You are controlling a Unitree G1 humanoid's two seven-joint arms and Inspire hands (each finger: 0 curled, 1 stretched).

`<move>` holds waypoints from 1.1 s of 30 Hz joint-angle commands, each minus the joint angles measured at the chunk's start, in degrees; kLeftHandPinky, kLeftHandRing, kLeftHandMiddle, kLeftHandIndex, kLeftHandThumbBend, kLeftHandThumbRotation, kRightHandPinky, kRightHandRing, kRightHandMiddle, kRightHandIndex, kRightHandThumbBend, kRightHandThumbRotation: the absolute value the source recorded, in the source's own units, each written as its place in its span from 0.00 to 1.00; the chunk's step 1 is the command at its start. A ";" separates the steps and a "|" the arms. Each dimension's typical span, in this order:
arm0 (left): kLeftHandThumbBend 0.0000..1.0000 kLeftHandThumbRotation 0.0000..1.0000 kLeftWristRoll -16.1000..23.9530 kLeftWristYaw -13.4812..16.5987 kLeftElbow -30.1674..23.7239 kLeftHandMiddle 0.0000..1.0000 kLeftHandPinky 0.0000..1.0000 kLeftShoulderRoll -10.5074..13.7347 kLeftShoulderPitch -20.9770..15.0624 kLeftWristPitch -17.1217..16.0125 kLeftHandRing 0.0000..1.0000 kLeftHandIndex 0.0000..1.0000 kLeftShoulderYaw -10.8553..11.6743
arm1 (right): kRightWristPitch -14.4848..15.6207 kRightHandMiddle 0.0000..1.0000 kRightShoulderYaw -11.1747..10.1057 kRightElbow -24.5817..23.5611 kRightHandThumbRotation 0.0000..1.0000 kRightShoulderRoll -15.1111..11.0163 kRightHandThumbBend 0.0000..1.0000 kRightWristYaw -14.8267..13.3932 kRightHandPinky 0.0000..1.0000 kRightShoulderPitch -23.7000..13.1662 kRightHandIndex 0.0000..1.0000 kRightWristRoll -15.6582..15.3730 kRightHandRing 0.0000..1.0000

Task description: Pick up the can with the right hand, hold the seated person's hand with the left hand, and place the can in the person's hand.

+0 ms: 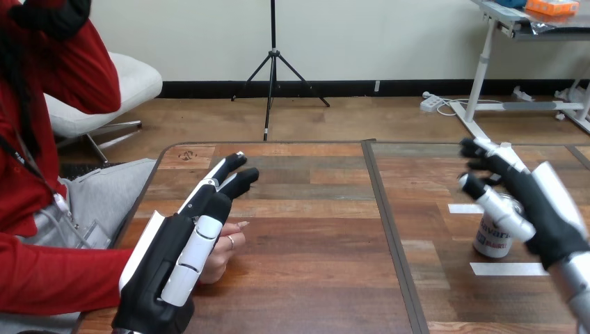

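The wooden desk (313, 229) filled the lower part of the head view, with a dark seam running from 12 to 6 o'clock just right of its middle. At about 8 o'clock, the left robot hand (174, 257) reached in from the bottom edge with its fingers straight and wide, pointing toward 1 o'clock and holding nothing. At about 3 o'clock, the right robot hand (543, 209) was spread open with its fingers loosely bent toward 9 o'clock. Its thumb crossed in front of the can's top without clamping it.

The person's hand (224, 249) lay on the desk at the 3 o'clock side of the left robot hand and was partly hidden beneath it. Whether the two touched could not be told. The can (494, 243) stood upright on the desk at about 4 o'clock, just beside the right robot hand's palm. White tape strips (506, 268) lay flat near its base.
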 commanded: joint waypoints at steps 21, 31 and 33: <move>0.64 0.94 0.38 0.14 -2.73 0.88 1.00 1.46 -2.35 -0.50 0.93 0.86 0.75 | 3.45 0.88 0.92 11.92 0.97 -8.38 0.92 -8.11 0.75 -15.58 0.89 -5.63 0.86; 0.66 0.93 -0.22 0.08 -2.06 0.87 0.99 1.44 -2.89 -0.67 0.92 0.84 0.70 | 5.16 0.90 3.02 16.61 0.93 -10.49 0.86 -9.95 0.76 -18.31 0.91 -8.96 0.88; 0.66 0.92 0.08 0.17 -1.84 0.87 0.99 1.47 -3.07 -1.02 0.92 0.84 0.67 | 5.42 0.91 3.45 18.30 0.93 -10.66 0.85 -10.24 0.76 -19.08 0.92 -9.30 0.88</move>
